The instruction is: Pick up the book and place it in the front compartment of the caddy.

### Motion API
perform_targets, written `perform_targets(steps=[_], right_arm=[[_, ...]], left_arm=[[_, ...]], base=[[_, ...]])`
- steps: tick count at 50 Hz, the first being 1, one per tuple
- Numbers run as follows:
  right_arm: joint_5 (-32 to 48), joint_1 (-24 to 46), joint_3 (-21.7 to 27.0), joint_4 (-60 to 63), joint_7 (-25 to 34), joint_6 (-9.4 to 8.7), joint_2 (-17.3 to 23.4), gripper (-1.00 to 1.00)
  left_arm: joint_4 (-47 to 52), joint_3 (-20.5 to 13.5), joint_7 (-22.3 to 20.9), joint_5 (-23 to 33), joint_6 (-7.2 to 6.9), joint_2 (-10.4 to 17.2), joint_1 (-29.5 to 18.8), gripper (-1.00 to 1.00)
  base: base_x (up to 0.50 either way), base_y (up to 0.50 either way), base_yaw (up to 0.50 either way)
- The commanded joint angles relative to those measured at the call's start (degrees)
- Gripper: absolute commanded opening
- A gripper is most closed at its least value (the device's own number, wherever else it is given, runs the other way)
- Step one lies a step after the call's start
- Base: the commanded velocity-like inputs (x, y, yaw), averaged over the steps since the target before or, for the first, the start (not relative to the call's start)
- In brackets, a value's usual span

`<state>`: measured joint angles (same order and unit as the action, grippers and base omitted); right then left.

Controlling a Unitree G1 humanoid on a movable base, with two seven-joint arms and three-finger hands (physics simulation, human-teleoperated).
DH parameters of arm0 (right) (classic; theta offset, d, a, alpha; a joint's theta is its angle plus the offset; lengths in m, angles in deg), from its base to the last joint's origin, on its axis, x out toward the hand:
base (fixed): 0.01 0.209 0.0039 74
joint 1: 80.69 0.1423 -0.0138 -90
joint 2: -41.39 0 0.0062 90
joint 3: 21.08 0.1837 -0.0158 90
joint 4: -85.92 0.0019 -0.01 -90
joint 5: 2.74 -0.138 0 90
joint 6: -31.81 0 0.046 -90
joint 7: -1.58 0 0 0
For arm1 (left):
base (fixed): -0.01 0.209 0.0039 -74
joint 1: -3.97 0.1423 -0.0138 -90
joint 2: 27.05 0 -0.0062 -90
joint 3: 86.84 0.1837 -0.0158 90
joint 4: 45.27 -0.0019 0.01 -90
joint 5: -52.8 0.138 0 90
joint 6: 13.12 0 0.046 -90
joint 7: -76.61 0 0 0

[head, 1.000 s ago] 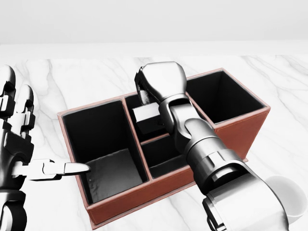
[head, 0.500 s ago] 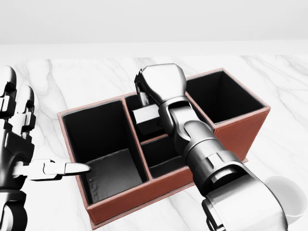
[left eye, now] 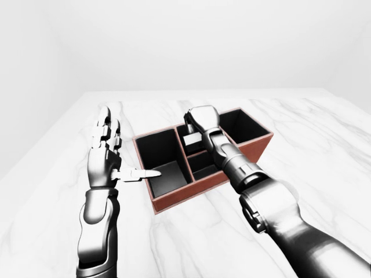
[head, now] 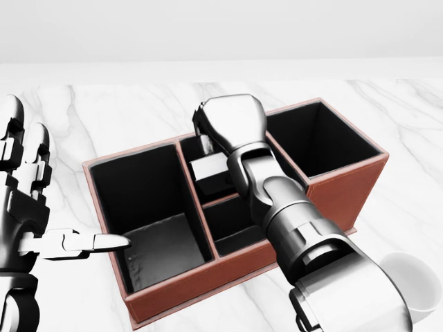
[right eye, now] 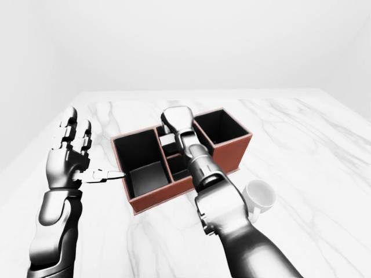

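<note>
The red-brown caddy (head: 346, 181) lies on the marble table (head: 104, 111) with two large end compartments and two small middle ones. The book (head: 210, 169), a pale block with a dark cover, stands tilted in the upper small middle compartment of the head view. My right hand (head: 205, 145) hangs directly over it, palm down, with its fingers closed on the book's top edge; the back of the hand hides most of the fingers. At the left my left hand (head: 48, 200) is open and holds nothing, its fingers pointing up and its thumb pointing at the caddy's left wall.
A white cup (right eye: 259, 196) stands on the marble to the right of my right forearm, below the caddy's right end. The table stretches well out to the left of my left arm. The other caddy compartments hold nothing.
My right hand has sunk slightly toward the caddy with the book. The book has barely shifted, and my left hand has not moved.
</note>
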<state>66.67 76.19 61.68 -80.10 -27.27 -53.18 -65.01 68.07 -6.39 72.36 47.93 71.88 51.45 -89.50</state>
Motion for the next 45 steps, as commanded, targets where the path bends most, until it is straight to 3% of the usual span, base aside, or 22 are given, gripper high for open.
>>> perform_targets(steps=[1, 3, 31, 45], right_arm=[[1.4, 0.8, 0.4, 1.0, -1.2, 0.0, -0.1, -1.0], [1.9, 0.9, 0.1, 1.1, -1.2, 0.0, -0.1, 1.0], [2.9, 0.4, 0.3, 1.2, -1.2, 0.0, 0.0, 1.0], [-5.4, 2.2, 3.1, 3.5, 0.0, 0.0, 3.3, 1.0]], left_arm=[[0.1, 0.0, 0.0, 0.0, 0.0, 0.0, 0.1, 1.0], [0.3, 0.0, -0.1, 0.0, 0.0, 0.0, 0.2, 1.0], [0.2, -0.1, 0.1, 0.0, 0.0, 0.1, -0.2, 1.0], [0.4, -0.8, 0.8, -1.0, 0.0, 0.2, -0.7, 1.0]], base=[[0.0, 0.0, 0.0], [0.0, 0.0, 0.0], [0.0, 0.0, 0.0], [0.0, 0.0, 0.0]])
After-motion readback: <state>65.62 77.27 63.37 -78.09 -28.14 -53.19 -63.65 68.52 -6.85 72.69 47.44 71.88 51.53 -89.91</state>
